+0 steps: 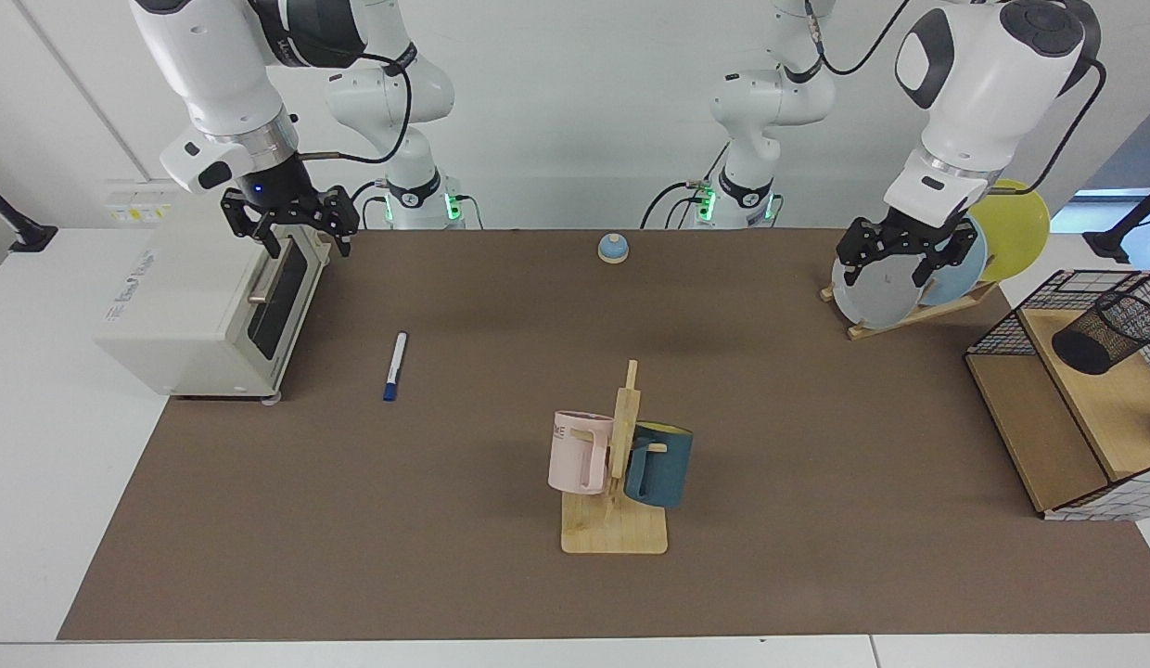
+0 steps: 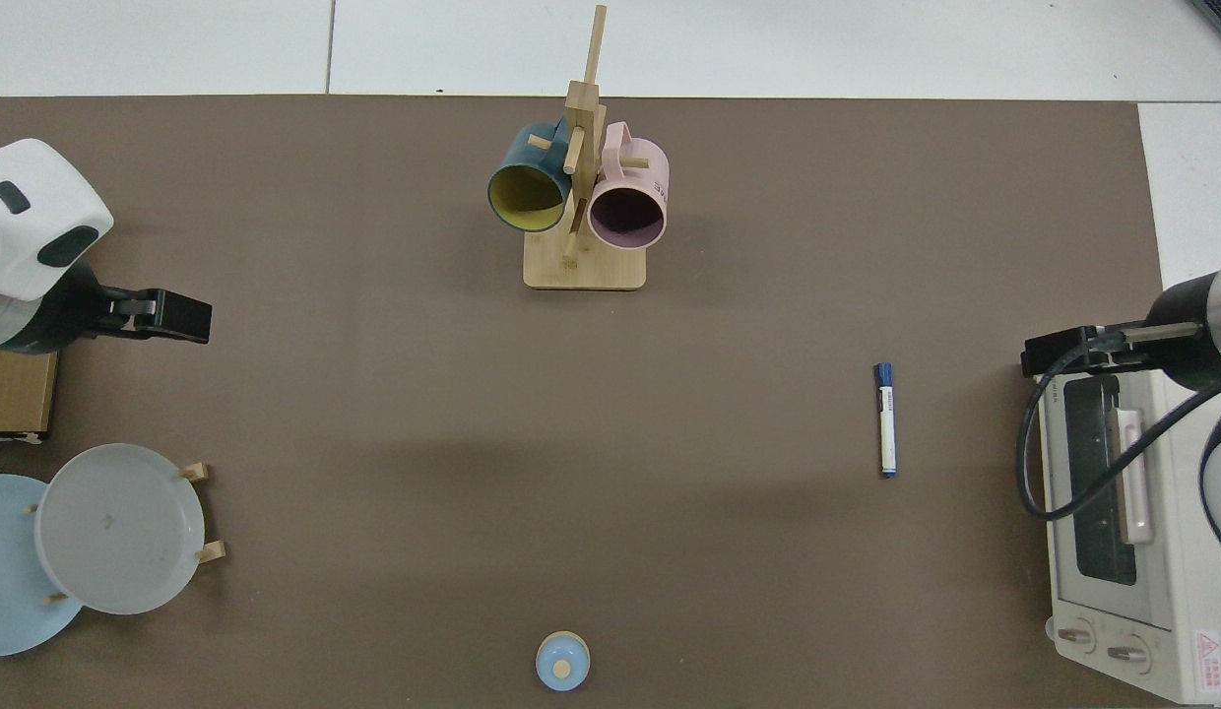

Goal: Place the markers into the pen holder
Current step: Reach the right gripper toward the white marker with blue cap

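Note:
A white marker (image 1: 395,366) with a blue cap lies flat on the brown mat, right of the toaster oven; the top view shows the marker (image 2: 885,420) alone on bare mat. The black mesh pen holder (image 1: 1108,334) sits on the wooden shelf of the wire rack at the far right edge, out of the top view. My right gripper (image 1: 306,243) hangs open above the oven's door, up and left of the marker, and shows in the top view as the right gripper (image 2: 1063,350). My left gripper (image 1: 895,269) hangs open over the plates, also seen as the left gripper (image 2: 167,317).
A white toaster oven (image 1: 213,306) stands at the mat's left edge. A wooden mug tree (image 1: 617,520) with a pink and a teal mug is centre front. Plates in a wooden stand (image 1: 876,288), a blue bell (image 1: 613,248) and the wire rack (image 1: 1048,436) fill the back and right.

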`<action>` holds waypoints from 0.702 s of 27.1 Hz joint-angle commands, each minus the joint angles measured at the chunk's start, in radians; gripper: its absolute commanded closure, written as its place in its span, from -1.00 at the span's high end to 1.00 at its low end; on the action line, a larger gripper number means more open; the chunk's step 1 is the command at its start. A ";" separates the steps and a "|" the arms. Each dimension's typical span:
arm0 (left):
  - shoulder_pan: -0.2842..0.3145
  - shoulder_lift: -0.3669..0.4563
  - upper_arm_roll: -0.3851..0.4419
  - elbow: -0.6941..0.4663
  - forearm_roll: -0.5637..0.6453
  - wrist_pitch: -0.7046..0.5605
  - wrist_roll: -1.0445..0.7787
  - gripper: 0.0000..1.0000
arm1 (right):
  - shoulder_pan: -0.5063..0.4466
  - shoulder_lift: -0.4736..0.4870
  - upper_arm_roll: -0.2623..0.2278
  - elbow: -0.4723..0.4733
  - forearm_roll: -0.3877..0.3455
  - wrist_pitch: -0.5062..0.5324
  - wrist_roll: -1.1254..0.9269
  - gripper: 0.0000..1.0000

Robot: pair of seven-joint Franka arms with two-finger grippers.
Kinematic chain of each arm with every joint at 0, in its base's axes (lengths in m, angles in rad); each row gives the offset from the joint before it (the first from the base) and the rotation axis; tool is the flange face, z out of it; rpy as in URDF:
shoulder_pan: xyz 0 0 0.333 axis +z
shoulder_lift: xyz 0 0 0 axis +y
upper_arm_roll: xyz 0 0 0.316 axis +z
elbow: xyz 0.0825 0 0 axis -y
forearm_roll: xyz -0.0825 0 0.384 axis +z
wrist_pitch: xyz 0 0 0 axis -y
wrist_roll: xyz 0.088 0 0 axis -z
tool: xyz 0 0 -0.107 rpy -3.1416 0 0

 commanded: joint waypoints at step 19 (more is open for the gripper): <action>-0.003 -0.025 0.005 -0.030 0.006 0.012 0.013 1.00 | -0.015 -0.016 0.006 -0.009 0.024 -0.036 -0.025 1.00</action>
